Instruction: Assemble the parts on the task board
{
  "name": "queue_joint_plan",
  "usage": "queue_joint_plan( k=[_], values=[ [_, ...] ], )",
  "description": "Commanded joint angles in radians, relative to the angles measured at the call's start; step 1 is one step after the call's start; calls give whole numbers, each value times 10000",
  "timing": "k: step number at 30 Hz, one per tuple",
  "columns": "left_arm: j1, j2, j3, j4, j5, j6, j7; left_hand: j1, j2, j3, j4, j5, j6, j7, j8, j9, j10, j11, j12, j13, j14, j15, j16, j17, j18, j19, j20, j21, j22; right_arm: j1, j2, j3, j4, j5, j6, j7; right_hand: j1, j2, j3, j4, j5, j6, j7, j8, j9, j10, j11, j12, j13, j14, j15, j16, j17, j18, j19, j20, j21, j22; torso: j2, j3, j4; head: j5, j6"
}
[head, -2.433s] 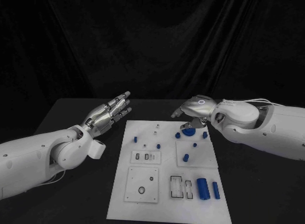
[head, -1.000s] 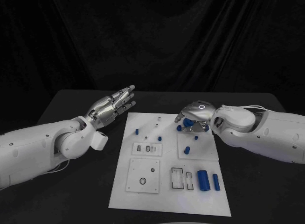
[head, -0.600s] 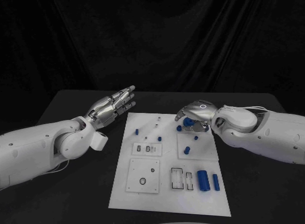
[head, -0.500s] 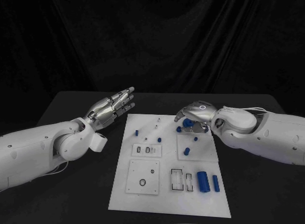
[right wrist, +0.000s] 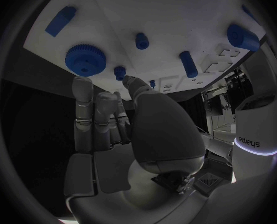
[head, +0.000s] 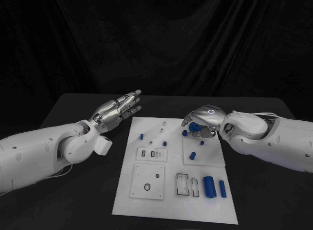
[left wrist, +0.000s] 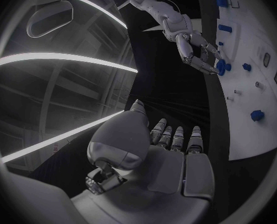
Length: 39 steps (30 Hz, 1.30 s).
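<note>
The left hand [head: 117, 111] hovers palm-inward with its fingers straight and slightly apart (nothing in it). The right hand [head: 201, 120] arches downward, its fingers loosely extended and empty.

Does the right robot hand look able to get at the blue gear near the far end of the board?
Probably yes. The right robot hand hangs right by the blue gear, holding nothing, and the task board around the gear has other blue parts on it. The left robot hand is off to the side.
</note>
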Motion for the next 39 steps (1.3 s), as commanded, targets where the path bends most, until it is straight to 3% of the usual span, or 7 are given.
queue_joint_plan(
  k=[1,6,12,14,24,36,39],
  values=[
    [7,17,10,-4,-10,161,73,104,-5,76,-8,82,91,-9,35,12,17,66,37,14,-4,96,-36,-9,90,8,91,-58,-15,-48,14,6,-10,-25,0,44,-83,47,68,16,92,3,55,36,11,119,8,75,42,82,5,108,113,-14,146,-1,158,188,20,-5,30,-37,-24],
    [5,20,10,-27,-10,180,41,194,-7,131,-29,264,134,33,54,15,21,115,53,18,-4,110,-36,-9,88,8,92,-58,-15,-92,80,6,-40,-25,-15,75,-102,62,125,41,102,-26,62,-9,-14,210,14,88,23,167,0,225,247,-57,275,-3,349,417,40,2,19,-26,-66],
    [-6,101,9,-94,-10,252,-1,304,-11,195,-51,481,142,27,65,15,20,103,44,15,-4,143,-36,-9,87,8,95,-58,-15,-135,161,6,-127,-25,-49,85,-137,83,223,92,46,62,105,-10,-50,403,57,126,-72,209,21,266,271,-92,360,9,482,597,15,-5,49,-15,-276],
    [-11,117,9,-112,-10,284,-29,329,-11,212,-55,530,147,25,68,16,20,102,46,16,-4,151,-36,-9,86,8,97,-58,-15,-142,202,6,-168,-25,-96,84,-138,72,323,118,67,87,107,-34,-100,565,64,139,-217,230,29,308,317,-134,437,24,643,811,19,-10,21,-17,-334],
    [-24,93,9,-151,-10,350,-99,386,-6,251,-64,640,230,50,95,28,21,128,54,18,-4,163,-36,-9,87,8,112,-58,-15,-150,300,6,-271,-25,-218,109,-88,-16,713,151,34,595,38,73,-160,796,36,-5,-939,274,18,441,464,-166,477,23,814,1127,18,-2,10,-7,-446],
    [-30,39,9,-137,-10,374,-150,421,-9,274,-71,703,272,69,112,34,22,148,56,18,-4,178,-36,-9,88,8,125,-58,-15,-157,397,6,-416,-25,-67,80,-96,-64,787,149,52,514,65,-11,-193,843,56,-21,-1100,286,25,497,535,-184,495,25,880,1238,15,-6,10,-5,-513],
    [-30,31,9,-139,-10,378,-163,444,-9,289,-77,738,299,80,123,38,23,157,60,19,-4,200,-36,-9,89,8,135,-58,-15,-172,443,6,-469,-25,-77,84,-137,-81,844,174,-257,564,86,-20,-209,953,71,-10,-1289,288,41,545,601,-219,524,40,999,1427,19,-5,3,31,-543]
  ],
)
